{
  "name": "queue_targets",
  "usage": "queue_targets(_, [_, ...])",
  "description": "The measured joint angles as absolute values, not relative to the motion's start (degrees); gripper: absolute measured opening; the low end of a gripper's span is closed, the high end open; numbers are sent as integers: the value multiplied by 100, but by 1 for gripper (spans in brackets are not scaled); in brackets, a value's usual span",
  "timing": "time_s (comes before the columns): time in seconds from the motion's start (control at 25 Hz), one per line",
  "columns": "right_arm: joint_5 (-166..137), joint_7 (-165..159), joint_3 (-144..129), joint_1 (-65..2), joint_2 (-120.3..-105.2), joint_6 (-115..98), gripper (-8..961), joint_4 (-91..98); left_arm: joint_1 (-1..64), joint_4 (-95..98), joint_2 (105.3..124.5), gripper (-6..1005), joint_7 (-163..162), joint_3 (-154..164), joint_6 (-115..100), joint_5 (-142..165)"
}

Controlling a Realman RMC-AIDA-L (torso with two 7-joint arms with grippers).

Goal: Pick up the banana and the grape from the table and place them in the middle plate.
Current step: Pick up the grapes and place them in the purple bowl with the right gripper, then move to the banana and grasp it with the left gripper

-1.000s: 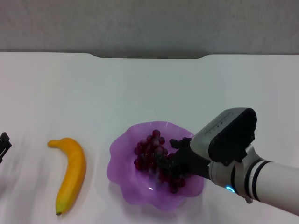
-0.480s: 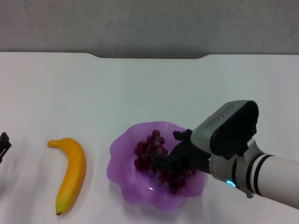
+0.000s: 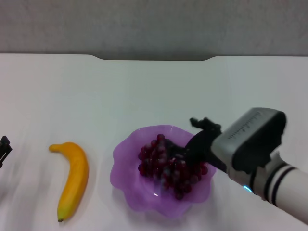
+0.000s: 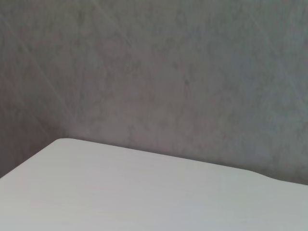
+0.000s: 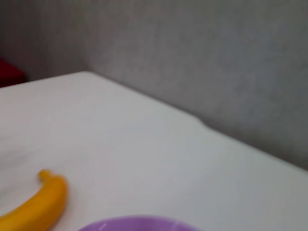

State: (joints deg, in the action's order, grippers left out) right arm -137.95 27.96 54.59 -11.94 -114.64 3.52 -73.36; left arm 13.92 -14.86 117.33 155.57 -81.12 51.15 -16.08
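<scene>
The dark red grape bunch (image 3: pixel 166 166) lies inside the purple scalloped plate (image 3: pixel 124 147) at the front middle of the white table (image 3: pixel 154 91). My right gripper (image 3: pixel 190 137) hangs just above the plate's right rim, its black fingers spread apart and holding nothing. The yellow banana (image 3: pixel 73 178) lies on the table left of the plate, apart from it. The right wrist view shows the banana (image 5: pixel 36 209) and the plate's rim (image 5: pixel 139 224). Only a black bit of my left gripper (image 3: pixel 4 150) shows at the far left edge.
The table's far edge has a notch (image 3: pixel 154 58) in front of a grey wall. The left wrist view shows only a table corner (image 4: pixel 144 192) and the wall.
My right gripper has let go of the grapes and risen up and to the right, away from the bunch. The grapes stay in the plate. The banana and the left arm have not moved.
</scene>
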Motion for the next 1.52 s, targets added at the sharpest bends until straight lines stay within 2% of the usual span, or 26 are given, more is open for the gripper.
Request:
queue_targets(0.96, [-14227, 2589, 4330, -1211, -11461, -5130, 878, -4442, 1415, -1486, 11747, 907, 15557, -8079, 5090, -1608])
queue_targets(1.52, [-13677, 37, 4379, -1320, -11487, -5833, 876, -3260, 1441, -1485, 11760, 907, 15532, -8041, 5088, -1600])
